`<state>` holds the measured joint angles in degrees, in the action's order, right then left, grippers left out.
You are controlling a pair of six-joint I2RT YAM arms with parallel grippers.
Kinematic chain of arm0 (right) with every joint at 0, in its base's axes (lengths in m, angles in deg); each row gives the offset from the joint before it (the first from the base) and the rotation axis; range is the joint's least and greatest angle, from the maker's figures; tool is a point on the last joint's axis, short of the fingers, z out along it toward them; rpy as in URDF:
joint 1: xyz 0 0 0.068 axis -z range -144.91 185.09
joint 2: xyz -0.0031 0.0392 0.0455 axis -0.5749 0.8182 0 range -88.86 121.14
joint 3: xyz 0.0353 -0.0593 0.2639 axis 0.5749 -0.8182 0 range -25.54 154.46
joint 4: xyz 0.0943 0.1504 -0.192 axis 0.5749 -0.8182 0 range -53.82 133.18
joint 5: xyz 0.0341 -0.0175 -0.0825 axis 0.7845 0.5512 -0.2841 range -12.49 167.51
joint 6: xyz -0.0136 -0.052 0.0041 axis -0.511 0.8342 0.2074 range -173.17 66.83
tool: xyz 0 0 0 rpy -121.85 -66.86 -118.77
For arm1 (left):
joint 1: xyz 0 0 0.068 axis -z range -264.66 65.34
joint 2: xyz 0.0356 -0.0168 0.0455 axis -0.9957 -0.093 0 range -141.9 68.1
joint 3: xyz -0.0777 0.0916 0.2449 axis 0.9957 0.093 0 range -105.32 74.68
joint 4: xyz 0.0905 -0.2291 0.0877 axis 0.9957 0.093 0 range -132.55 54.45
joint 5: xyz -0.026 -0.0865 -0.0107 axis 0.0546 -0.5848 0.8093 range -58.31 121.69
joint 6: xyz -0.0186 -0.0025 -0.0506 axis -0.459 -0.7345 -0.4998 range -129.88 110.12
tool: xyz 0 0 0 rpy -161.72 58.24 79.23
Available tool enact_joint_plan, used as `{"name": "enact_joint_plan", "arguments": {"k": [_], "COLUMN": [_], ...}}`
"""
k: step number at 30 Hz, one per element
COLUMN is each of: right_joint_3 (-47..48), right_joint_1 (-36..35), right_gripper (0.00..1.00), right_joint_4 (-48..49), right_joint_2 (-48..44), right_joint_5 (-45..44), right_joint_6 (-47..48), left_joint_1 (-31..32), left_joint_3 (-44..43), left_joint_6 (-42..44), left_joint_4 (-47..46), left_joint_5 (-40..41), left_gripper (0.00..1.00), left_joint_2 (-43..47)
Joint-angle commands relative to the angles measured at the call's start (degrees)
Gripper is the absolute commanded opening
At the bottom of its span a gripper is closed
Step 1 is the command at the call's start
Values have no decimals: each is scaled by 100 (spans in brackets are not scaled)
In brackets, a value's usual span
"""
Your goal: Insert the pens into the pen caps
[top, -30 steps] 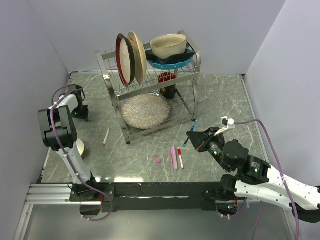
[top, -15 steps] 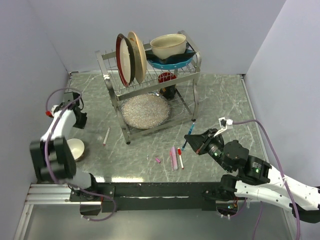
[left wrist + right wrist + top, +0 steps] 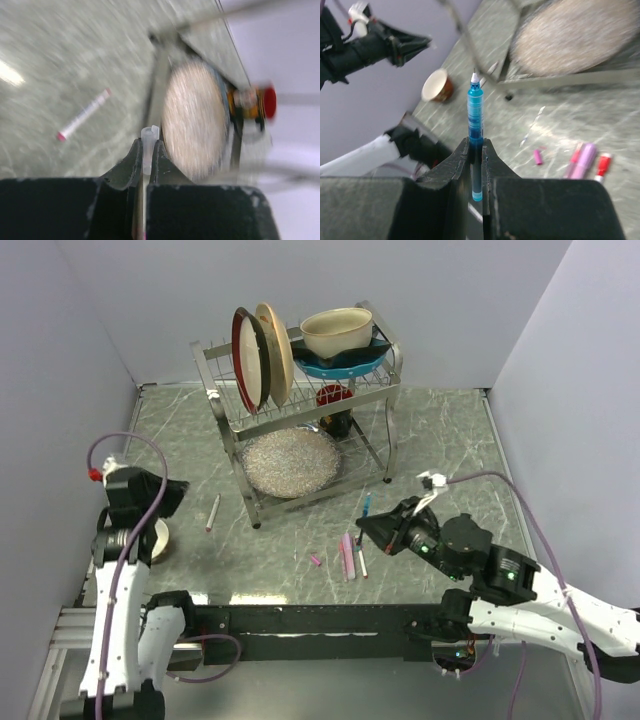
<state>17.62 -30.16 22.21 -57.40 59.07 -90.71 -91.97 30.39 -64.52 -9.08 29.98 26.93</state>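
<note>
The right gripper (image 3: 476,146) clamps a blue pen (image 3: 475,111), its whitish tip pointing up the picture. Right of the pen on the marbled table (image 3: 560,125) lie a white pen (image 3: 532,125), a small pink cap (image 3: 538,157), pink and purple pens (image 3: 582,160) side by side, and a red-tipped pen (image 3: 603,165). Upper right is a speckled plate (image 3: 575,37). Left of the pen stand a small cup (image 3: 437,86) and the left arm (image 3: 375,42).
</note>
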Motion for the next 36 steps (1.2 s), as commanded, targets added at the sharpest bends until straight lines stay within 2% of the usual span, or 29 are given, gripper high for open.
{"name": "enact_joint_plan", "arguments": {"k": [1,2,6,13,18,24,32,36], "right_joint_3": [-298,-360,-589,78,97,52,412,501], "right_joint_1": [-22,-22,-319,-1111,-1341,-1350,-1332,-1271], "right_gripper": [0,0,0,0,0,0,0,0], "right_joint_4": [927,1094,2086,2721,3089,3485,3380,3398], "right_joint_2": [430,614,1185,2715,3138,3243,3551,3612], "right_joint_5": [1016,1313,1694,1712,1449,1325,1167,1132], "right_joint_6": [-165,-323,-710,-685,-772,-878,-843,-852], "left_joint_1": [282,370,922,1363,1680,1979,2128,2164], "left_joint_3": [263,368,1201,1679,1353,1660,1652,1555], "left_joint_6": [681,673,252,-215,198,-434,-540,-251], "left_joint_4": [-78,-174,-981,-2318,-2529,-3820,-4094,-3788], "left_joint_5": [-1584,-2143,-3165,-4064,-4074,-4215,-4179,-4179], "left_gripper": [1,1,1,1,1,1,1,1], "left_joint_2": [442,513,1065,1445,1559,1787,1902,1902]}}
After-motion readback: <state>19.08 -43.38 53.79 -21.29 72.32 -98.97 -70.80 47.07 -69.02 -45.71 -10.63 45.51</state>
